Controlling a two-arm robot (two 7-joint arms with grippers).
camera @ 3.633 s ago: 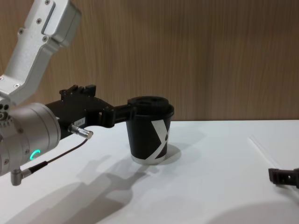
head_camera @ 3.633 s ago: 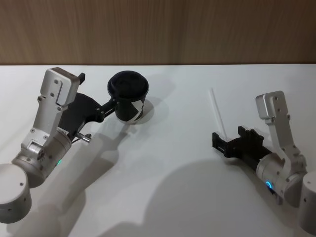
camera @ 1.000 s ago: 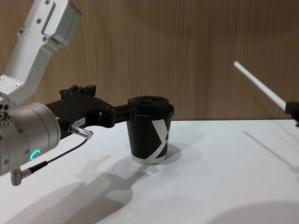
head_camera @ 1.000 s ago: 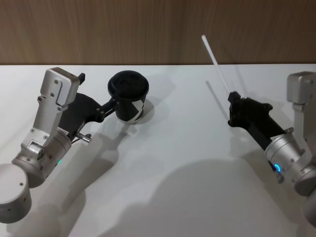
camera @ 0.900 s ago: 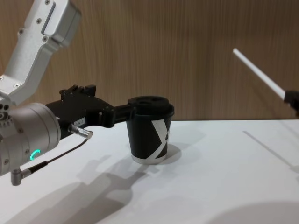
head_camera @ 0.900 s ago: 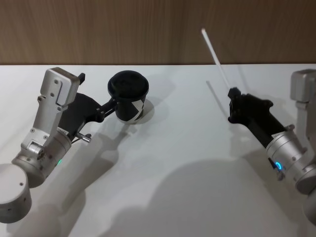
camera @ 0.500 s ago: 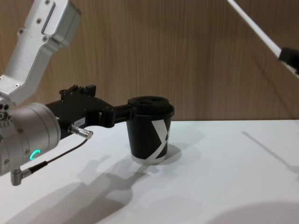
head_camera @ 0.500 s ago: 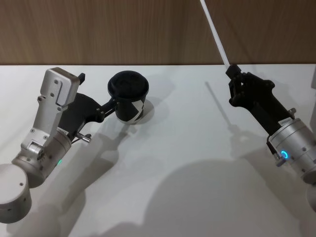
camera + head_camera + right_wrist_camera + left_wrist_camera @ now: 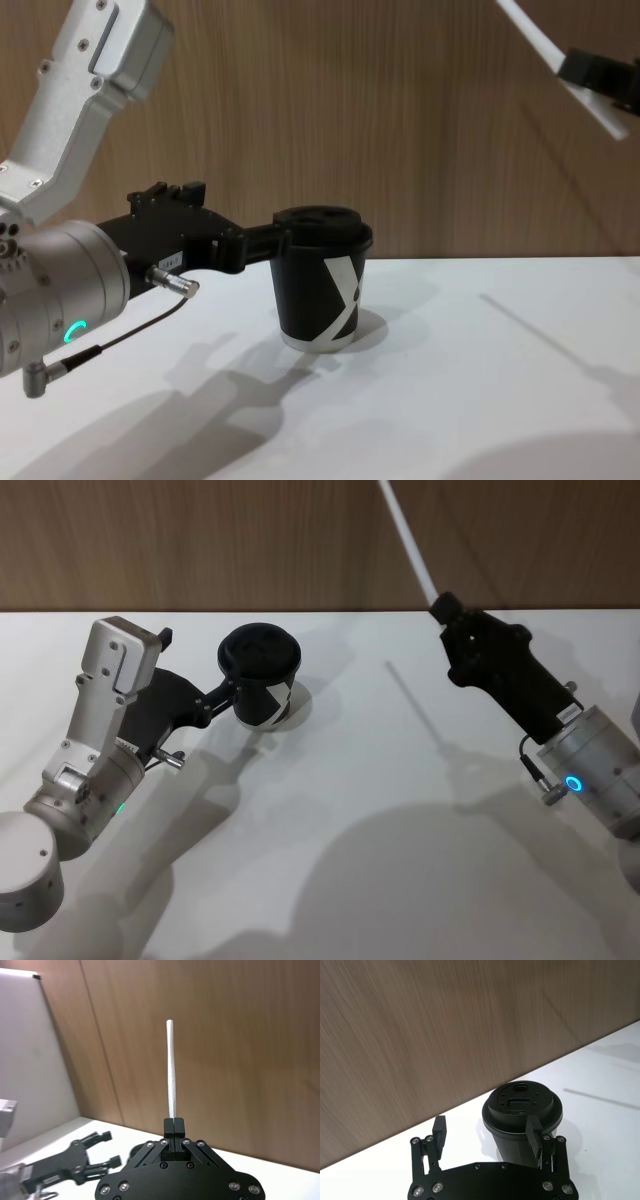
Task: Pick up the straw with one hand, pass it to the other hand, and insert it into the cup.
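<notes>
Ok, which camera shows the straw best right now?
The right wrist view: the straw rises straight above the shut right claw, tip included. The head view cuts off its top; the chest view catches short pieces either side of the claw, upper right.

Cup [image 9: 262, 678] stands upright on the white table [image 9: 350, 820], black lid on, white mark facing the robot.

Left gripper [image 9: 230, 687] reaches the cup from the cup's left. One black finger meets the cup wall just under the lid; the other finger stands clear of the cup.

Right gripper [image 9: 445, 609] is well to the right of the cup, raised off the table, jaws pinched on the lower end of the straw [image 9: 405, 528].

The straw is white and straight. It slants up from the gripper with its free end leaning toward the cup's side, and it crosses the wooden wall [image 9: 200, 540] to the top edge.

A thin straw shadow [image 9: 415, 708] lies on the table right of the cup, between cup and right arm.
</notes>
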